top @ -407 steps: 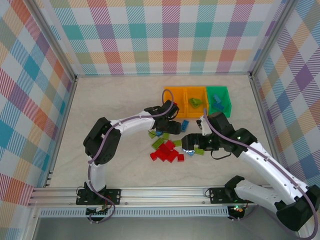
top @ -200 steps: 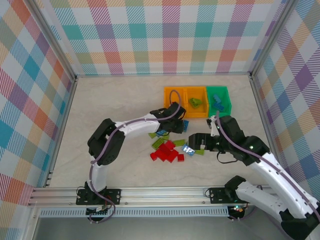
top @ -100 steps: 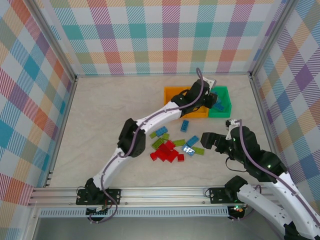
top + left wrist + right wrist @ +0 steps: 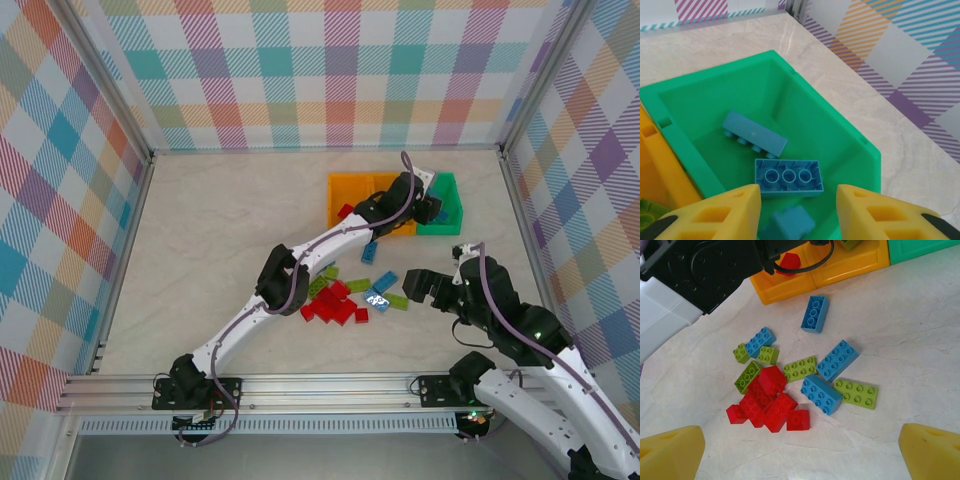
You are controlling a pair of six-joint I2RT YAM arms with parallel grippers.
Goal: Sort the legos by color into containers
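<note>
Our left pincer (image 4: 797, 210) hangs open above the green bin (image 4: 815, 120), blue bricks (image 4: 788, 176) beneath: drop done, we judge. Our open right pincer (image 4: 800, 450) must next descend onto loose legos (image 4: 821, 393).

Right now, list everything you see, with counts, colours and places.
orange bins: two, orange, far side of table
green bin: one, green, right of them
blue legos: three, blue, in green bin
red lego: one, red, in one orange bin
lime lego: one, lime, in other orange bin
loose legos: four blue, five lime, about six red, mid-table
left end effector: open, over green bin
right end effector: open, right of loose legos
</note>
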